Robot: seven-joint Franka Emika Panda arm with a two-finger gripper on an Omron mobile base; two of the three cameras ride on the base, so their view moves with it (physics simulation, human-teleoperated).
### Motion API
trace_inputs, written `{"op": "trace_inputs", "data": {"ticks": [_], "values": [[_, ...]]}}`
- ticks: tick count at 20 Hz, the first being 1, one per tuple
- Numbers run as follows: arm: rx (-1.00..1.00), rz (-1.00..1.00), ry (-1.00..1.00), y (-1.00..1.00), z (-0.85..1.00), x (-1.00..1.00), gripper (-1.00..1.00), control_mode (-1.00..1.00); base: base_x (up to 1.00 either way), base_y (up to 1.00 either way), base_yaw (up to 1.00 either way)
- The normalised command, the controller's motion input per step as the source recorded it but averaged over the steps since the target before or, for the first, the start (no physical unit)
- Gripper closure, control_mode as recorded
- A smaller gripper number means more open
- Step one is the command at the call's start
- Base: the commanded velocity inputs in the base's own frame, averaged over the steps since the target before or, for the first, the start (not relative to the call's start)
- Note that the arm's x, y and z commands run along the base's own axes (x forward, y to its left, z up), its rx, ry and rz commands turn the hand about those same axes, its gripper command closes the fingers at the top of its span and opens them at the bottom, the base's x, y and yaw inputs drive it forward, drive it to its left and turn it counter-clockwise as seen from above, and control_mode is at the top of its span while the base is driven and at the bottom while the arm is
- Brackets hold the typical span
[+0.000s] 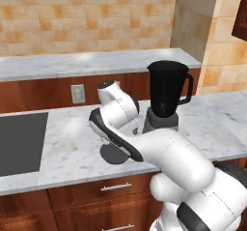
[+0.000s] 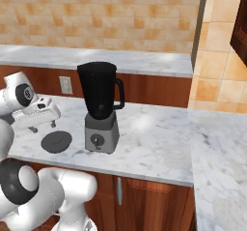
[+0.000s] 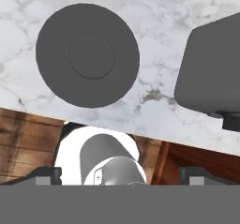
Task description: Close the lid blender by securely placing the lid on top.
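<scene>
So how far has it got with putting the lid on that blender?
Nothing looks finished yet. The lid lies flat on the marble counter, just left of the blender, whose jar is uncovered. The gripper hovers above the lid with nothing in it, apparently lining up. Grabbing the lid, lifting it and seating it on the jar remain.
</scene>
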Motion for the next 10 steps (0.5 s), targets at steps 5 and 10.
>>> {"op": "trace_inputs", "data": {"ticks": [5,10], "values": [[0.00,0.00,0.15,0.01,-0.27,0.50,-1.00,-1.00,0.00,0.00,0.00],[0.00,0.00,0.09,0.02,-0.47,0.23,-1.00,-1.00,0.00,0.00,0.00]]}}
